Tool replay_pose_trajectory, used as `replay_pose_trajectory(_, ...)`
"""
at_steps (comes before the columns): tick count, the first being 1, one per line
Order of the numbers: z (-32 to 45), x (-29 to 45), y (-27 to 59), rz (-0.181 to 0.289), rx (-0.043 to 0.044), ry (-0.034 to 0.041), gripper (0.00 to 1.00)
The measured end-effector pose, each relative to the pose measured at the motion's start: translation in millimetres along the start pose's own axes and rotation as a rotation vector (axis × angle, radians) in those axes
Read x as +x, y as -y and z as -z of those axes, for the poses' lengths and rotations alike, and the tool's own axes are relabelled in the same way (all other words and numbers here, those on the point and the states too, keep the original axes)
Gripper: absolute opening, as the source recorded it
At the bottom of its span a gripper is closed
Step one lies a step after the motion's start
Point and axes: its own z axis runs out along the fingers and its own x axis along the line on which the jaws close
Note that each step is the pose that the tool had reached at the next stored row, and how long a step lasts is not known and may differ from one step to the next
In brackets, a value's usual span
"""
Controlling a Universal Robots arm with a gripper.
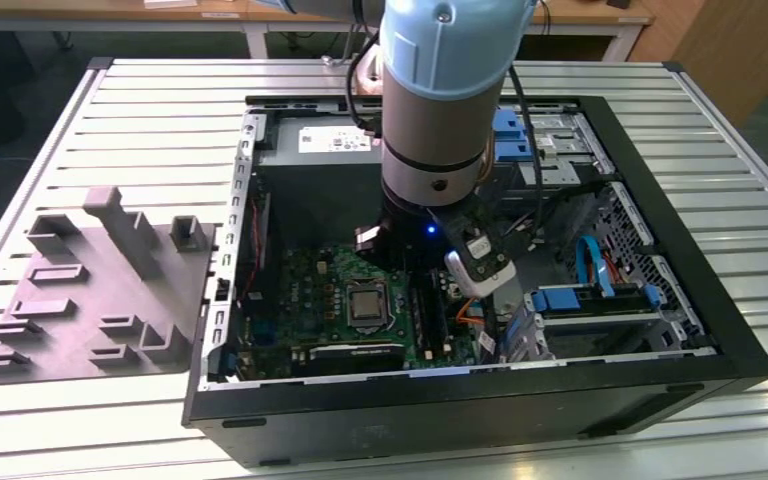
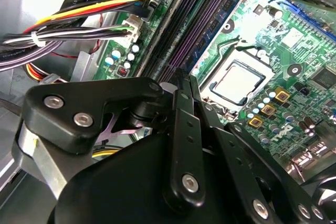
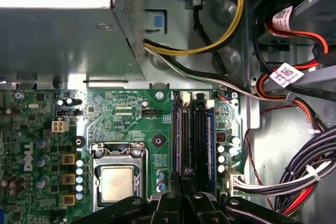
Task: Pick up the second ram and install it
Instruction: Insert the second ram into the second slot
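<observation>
Hovering hand (image 2: pixel 182 77) above memory slots (image 3: pixel 191 135) on the motherboard (image 3: pixel 131 114).

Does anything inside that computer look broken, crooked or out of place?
Nothing stands out. The motherboard looks intact, the cables lie bundled beside it, and the gripper hangs over the memory slots inside the open case.

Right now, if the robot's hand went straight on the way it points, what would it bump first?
Probably the long black memory slots on the green motherboard: in the first wrist view the hand points down right at them. How close it is, I cannot tell.
</observation>
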Motion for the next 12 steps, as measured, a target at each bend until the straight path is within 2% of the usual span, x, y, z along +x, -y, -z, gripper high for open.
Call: replay_pose_trajectory(12,-3.7,0.1,0.2,0.000,-0.0002,0.0000,0.12)
